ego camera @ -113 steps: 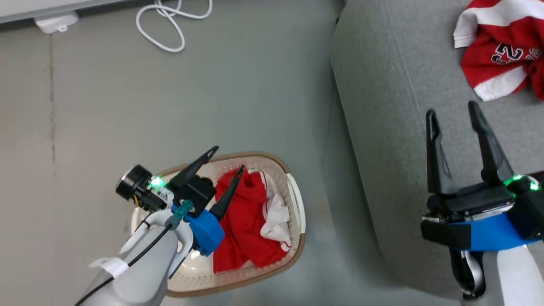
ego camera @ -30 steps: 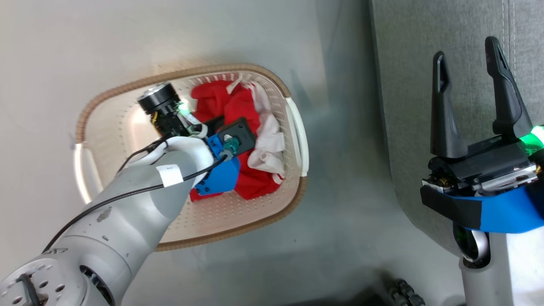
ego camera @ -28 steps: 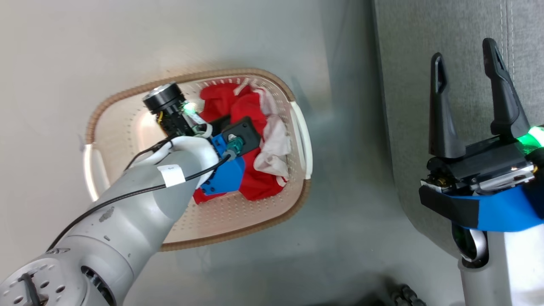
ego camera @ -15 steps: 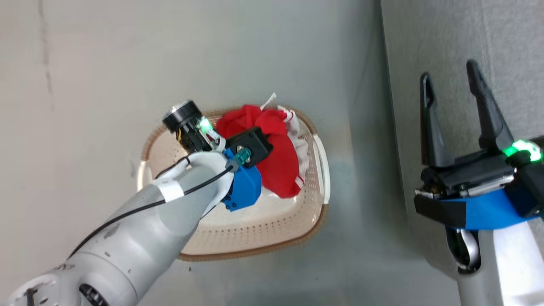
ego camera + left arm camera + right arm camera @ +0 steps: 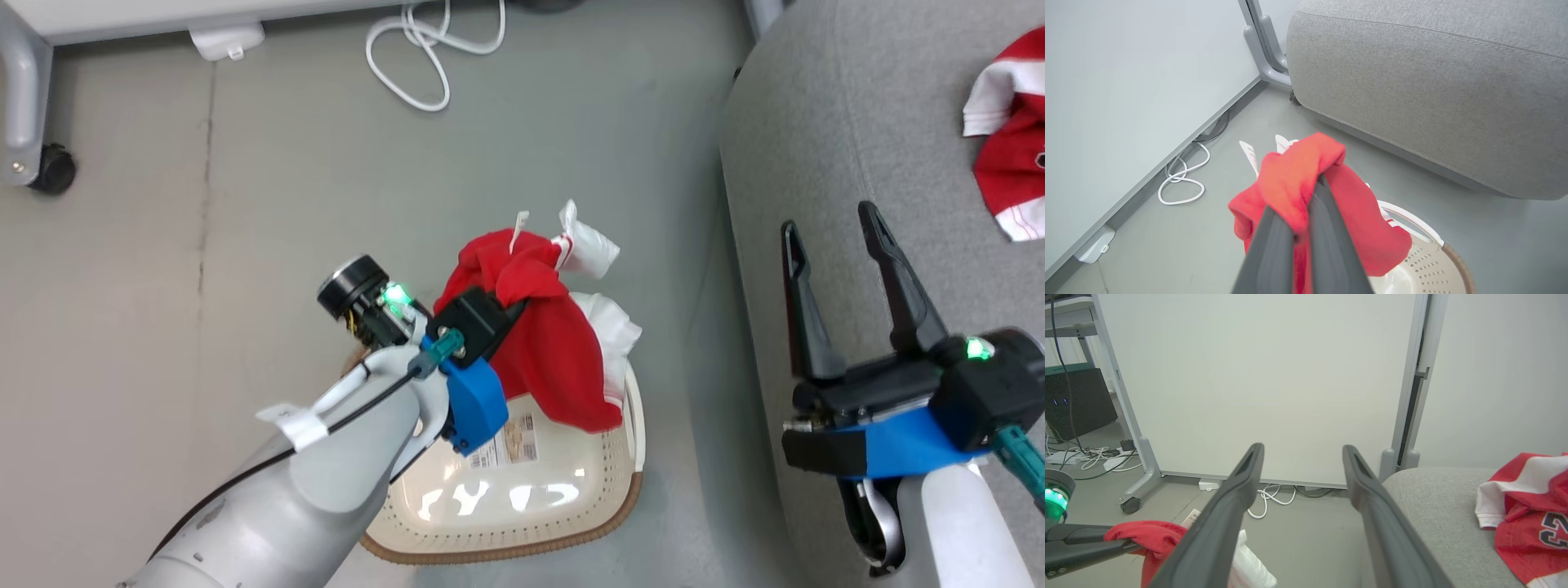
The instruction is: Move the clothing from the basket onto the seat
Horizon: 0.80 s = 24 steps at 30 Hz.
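— Hanging from my left claw are the red shorts, bunched up, with white trim poking out at the top. The claw's two fingers are pressed together on a fold of the cloth; my left wrist view shows that pinch plainly.
— Where are they against the basket?
— Above it. The basket sits on the floor, and the shorts dangle over its far right part. Whether the lowest hem touches the rim, I can't tell. The basket's bottom shows a printed label.
— And the seat?
— Just right of the basket, with a strip of floor between them. The grey seat carries the jersey, which lies crumpled toward its far right and runs off my head view's edge. My right wrist view shows dark numerals on it.
— Your other arm?
— My right claw hovers over the seat's near left edge, fingers spread wide, well apart from the jersey.
— Anything else around?
— A white cable lies looped on the floor by the white panel, and there is a castor at the far left.
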### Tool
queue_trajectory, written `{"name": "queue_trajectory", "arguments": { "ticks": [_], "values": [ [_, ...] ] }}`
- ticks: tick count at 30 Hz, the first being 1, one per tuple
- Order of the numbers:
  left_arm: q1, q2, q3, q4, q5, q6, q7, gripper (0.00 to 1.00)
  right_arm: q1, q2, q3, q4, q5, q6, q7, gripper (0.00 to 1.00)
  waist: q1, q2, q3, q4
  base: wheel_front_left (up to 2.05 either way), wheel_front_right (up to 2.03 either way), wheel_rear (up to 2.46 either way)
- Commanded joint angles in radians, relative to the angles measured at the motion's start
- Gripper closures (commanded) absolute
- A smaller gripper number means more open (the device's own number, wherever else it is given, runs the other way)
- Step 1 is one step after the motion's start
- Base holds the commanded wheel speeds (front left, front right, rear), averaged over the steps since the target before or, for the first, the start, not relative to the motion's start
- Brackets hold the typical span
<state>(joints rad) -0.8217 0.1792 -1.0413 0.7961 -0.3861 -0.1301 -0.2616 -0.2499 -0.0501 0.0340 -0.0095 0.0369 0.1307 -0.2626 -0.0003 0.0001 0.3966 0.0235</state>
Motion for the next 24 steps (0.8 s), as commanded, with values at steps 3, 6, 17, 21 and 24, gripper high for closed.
{"name": "queue_trajectory", "arguments": {
  "ticks": [3, 6, 17, 21, 24],
  "values": [
    [0.04, 0.013, 0.045, -0.039, 0.017, -0.001, -0.005, 1.0, 0.031, -0.001, 0.002, 0.013, 0.006, 0.0, -0.003, 0.0, 0.0003, -0.0001, -0.071, -0.012, 0.0, 0.0, 0.0],
    [0.07, 0.023, 0.078, -0.075, 0.029, -0.001, -0.005, 1.0, 0.055, -0.001, 0.006, 0.025, 0.013, 0.0, -0.003, 0.0, 0.0003, -0.0001, -0.119, -0.008, 0.0, 0.0, 0.0],
    [0.135, 0.037, 0.198, -0.252, 0.088, -0.001, -0.005, 1.0, 0.124, -0.001, 0.006, 0.04, 0.038, 0.0, -0.003, 0.0, 0.0003, -0.0001, -0.232, 0.011, 0.0, 0.0, 0.0],
    [0.146, 0.031, 0.236, -0.317, 0.105, -0.001, -0.005, 1.0, 0.139, -0.001, 0.011, 0.037, 0.044, 0.0, -0.003, 0.0, 0.0003, -0.0001, -0.258, 0.016, 0.0, 0.0, 0.0],
    [0.152, 0.028, 0.256, -0.36, 0.115, -0.001, -0.005, 1.0, 0.144, -0.001, 0.014, 0.039, 0.052, 0.0, -0.003, 0.0, 0.0003, -0.0001, -0.278, 0.018, 0.0, 0.0, 0.0]
  ]
}}
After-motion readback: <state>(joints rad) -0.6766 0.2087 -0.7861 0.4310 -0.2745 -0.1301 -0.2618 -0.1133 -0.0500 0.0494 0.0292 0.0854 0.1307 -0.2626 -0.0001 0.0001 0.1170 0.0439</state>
